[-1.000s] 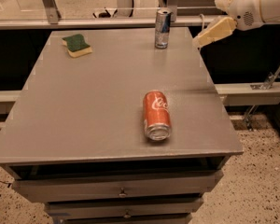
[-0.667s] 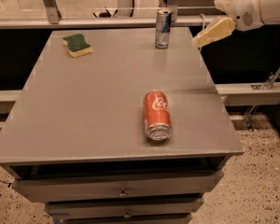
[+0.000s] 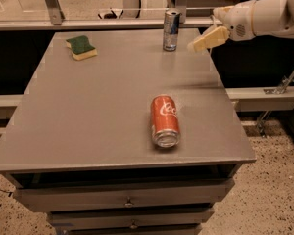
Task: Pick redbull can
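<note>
The redbull can (image 3: 171, 30), slim, silver and blue, stands upright at the far edge of the grey table (image 3: 88, 106), right of centre. My gripper (image 3: 206, 39), on a white arm coming in from the upper right, hangs above the table's far right corner, a short way right of the can and apart from it. It holds nothing that I can see.
A red Coca-Cola can (image 3: 165, 120) lies on its side near the front right of the table. A green and yellow sponge (image 3: 82, 47) lies at the far left. Drawers sit under the tabletop. A rail and glass run behind the table.
My gripper has shifted slightly left, closer to the redbull can. Nothing on the table has moved.
</note>
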